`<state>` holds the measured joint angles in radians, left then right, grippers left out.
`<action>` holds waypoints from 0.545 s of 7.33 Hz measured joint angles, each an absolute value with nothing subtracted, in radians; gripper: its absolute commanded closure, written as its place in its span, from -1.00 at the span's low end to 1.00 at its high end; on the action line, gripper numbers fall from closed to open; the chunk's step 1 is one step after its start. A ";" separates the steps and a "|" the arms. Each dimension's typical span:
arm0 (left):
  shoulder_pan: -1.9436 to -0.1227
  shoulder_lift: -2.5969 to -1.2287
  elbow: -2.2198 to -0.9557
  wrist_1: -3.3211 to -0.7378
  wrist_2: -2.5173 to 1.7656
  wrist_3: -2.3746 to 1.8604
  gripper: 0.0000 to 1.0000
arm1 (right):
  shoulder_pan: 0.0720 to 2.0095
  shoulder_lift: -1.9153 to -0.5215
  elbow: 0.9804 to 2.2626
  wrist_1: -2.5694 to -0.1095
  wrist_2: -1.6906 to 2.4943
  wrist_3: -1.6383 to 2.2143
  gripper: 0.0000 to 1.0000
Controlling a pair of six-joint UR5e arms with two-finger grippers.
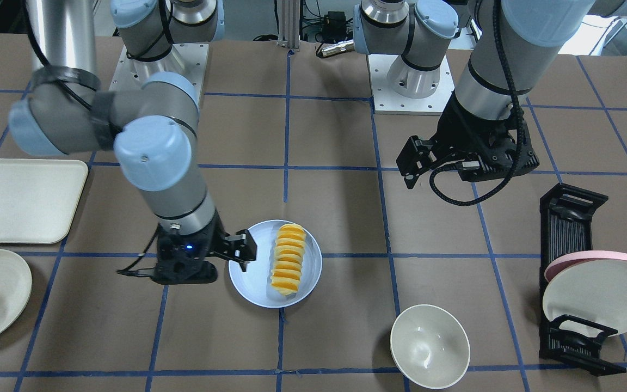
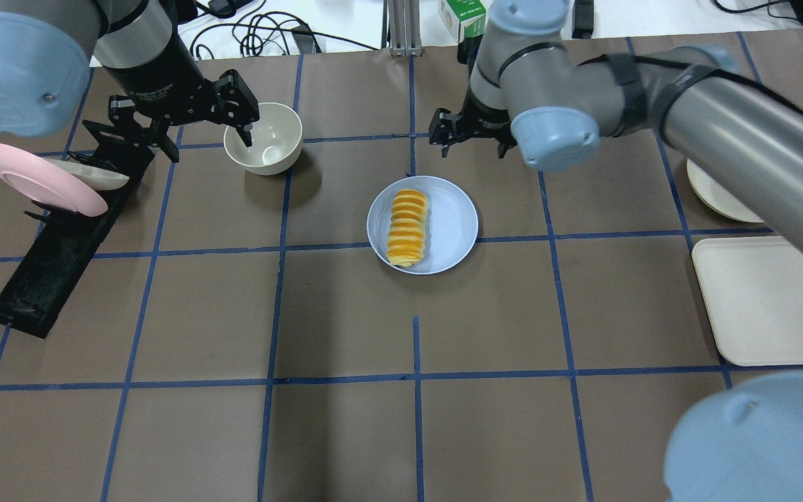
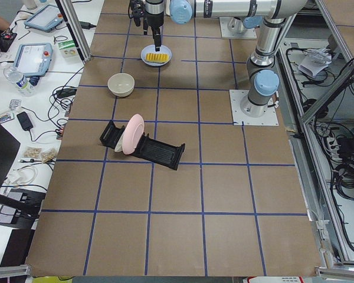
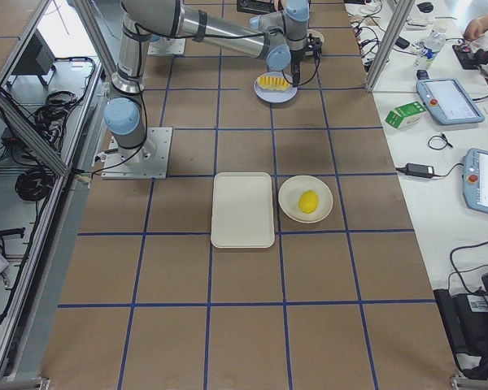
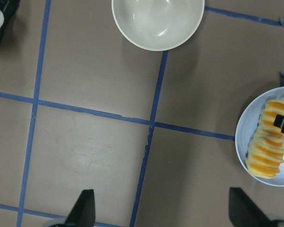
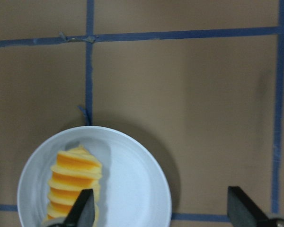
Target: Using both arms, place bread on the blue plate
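Front-facing: the right arm reaches low. Its claw (image 1: 241, 249) is spread wide and empty at the blue plate's (image 1: 248, 286) 9 o'clock rim. The bread (image 1: 288, 260) lies on the plate just beside it, apart.
Overhead: the left claw (image 2: 210, 132), likewise spread, hovers by the white bowl (image 2: 269, 150).
Right wrist: the bread's lower end is cut off.

A robotics lab, with teach pendants (image 4: 449, 99) and loose cables (image 3: 345, 174).
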<state>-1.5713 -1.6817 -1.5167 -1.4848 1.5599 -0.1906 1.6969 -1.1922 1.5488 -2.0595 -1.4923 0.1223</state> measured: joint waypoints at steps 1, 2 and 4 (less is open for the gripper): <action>-1.572 -1.679 -1.518 -1.485 1.559 -0.190 -1.00 | 1.639 -1.278 1.537 -1.934 -1.511 0.058 -1.00; -1.572 -1.678 -1.519 -1.485 1.560 -0.190 -1.00 | 1.598 -1.362 1.519 -1.813 -1.518 0.021 -1.00; -1.572 -1.676 -1.521 -1.485 1.561 -0.190 -1.00 | 1.575 -1.447 1.464 -1.673 -1.542 0.006 -1.00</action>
<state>-1.5721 -1.6757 -1.5209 -1.4852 1.5611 -0.1902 1.5754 -1.4470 1.4644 -1.6728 -1.5425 0.0057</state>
